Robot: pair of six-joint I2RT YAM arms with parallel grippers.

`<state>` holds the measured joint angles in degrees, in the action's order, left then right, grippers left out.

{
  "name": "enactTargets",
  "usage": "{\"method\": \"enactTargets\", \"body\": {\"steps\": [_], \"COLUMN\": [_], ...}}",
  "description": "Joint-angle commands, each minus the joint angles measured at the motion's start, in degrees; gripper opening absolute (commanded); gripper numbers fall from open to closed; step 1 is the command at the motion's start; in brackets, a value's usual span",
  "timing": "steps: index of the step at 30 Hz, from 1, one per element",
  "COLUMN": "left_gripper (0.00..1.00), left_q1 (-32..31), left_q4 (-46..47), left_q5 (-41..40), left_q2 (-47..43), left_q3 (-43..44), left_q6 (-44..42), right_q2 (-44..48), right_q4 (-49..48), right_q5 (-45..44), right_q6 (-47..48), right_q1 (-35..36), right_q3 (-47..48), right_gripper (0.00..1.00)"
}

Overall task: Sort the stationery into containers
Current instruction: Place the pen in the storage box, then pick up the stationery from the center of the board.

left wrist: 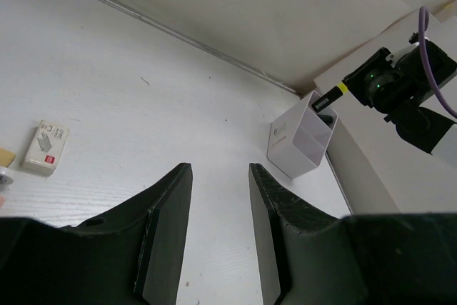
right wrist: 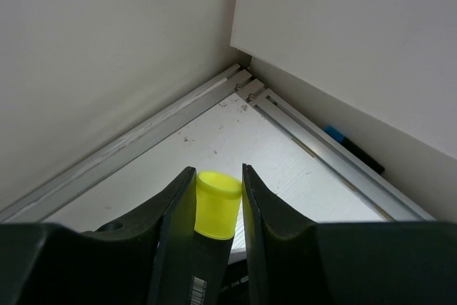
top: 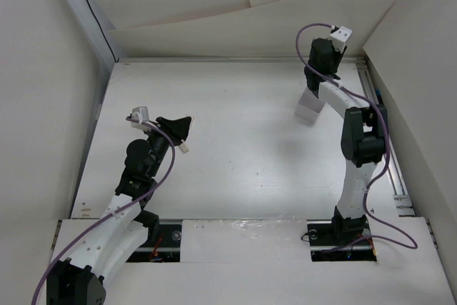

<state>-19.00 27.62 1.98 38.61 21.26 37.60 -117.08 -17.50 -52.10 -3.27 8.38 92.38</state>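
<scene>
My right gripper [right wrist: 217, 171] is shut on a black highlighter with a yellow cap [right wrist: 218, 208]. In the left wrist view, that highlighter [left wrist: 326, 97] points down into the top of the pale white divided tray [left wrist: 294, 149], which stands at the far right by the wall. From above, the right gripper [top: 315, 85] hangs over the tray [top: 308, 108]. My left gripper [left wrist: 220, 169] is open and empty above bare table at mid-left [top: 176, 128]. A blue-capped marker [right wrist: 353, 146] lies behind the metal rail by the right wall.
A small white eraser box with a red label [left wrist: 46, 148] lies on the table left of my left gripper and also shows from above [top: 184, 148]. Metal rails [right wrist: 314, 149] run along the far and right edges. Paper walls enclose the table.
</scene>
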Motion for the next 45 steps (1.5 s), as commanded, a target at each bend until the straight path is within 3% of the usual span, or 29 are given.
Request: {"method": "enactTargets", "body": {"steps": [1, 5, 11, 18, 22, 26, 28, 29, 30, 31, 35, 39, 42, 45], "left_gripper": [0.34, 0.34, 0.34, 0.34, 0.34, 0.34, 0.32, 0.32, 0.29, 0.16, 0.07, 0.07, 0.17, 0.29], "left_q1": [0.11, 0.11, 0.11, 0.11, 0.11, 0.11, 0.11, 0.11, 0.11, 0.11, 0.11, 0.11, 0.11, 0.11], "left_q4": [3.06, 3.06, 3.06, 3.06, 2.53, 0.52, -0.36, -1.15, -1.16, -1.86, -5.90, -11.78, -14.34, -18.03], "left_q5": [0.75, 0.75, 0.75, 0.22, -1.01, -3.38, -5.49, -6.36, -7.68, -8.47, -10.77, -12.09, -13.57, -14.10], "left_q2": [-0.29, -0.29, -0.29, -0.82, -1.34, -0.74, 0.93, 1.64, 3.56, 4.71, 11.39, 15.96, 17.02, 18.69], "left_q3": [0.80, 0.80, 0.80, 0.80, 0.80, 1.33, 1.85, 1.86, 1.86, 2.99, 6.15, 7.57, 7.57, 8.71], "left_q6": [0.19, 0.19, 0.19, 0.19, 0.19, 0.19, 0.71, 0.72, 0.72, 0.72, 1.24, 1.24, 1.24, 0.72], "right_q2": [-1.49, -0.96, 2.46, 8.78, 13.08, 17.66, 19.07, 20.21, 20.74, 21.36, 24.61, 27.24, 27.96, 29.27], "right_q4": [-5.36, -6.58, -6.59, -2.73, 3.40, 10.87, 12.57, 13.71, 14.41, 14.94, 16.52, 19.60, 21.80, 25.22], "right_q5": [-3.10, -4.24, -4.24, -2.31, -0.12, 10.40, 19.72, 22.62, 26.22, 27.21, 32.66, 35.12, 36.36, 36.36], "right_q6": [1.42, 0.81, -0.34, -4.45, -10.59, -18.41, -20.98, -21.77, -22.91, -23.45, -23.97, -24.51, -25.91, -27.58], "right_q1": [1.19, 1.20, 3.04, 7.60, 9.89, 12.18, 14.46, 15.25, 16.30, 18.75, 25.44, 31.33, 34.33, 35.12], "right_q3": [-1.58, -3.35, -5.89, -6.94, -7.48, -10.11, -12.73, -13.71, -14.50, -15.46, -20.73, -23.90, -26.37, -27.77], "right_gripper": [0.09, 0.11, 0.46, 0.64, 0.65, 0.60, 0.45, 0.16, 0.05, 0.00, 0.00, 0.05, 0.12, 0.29]}}
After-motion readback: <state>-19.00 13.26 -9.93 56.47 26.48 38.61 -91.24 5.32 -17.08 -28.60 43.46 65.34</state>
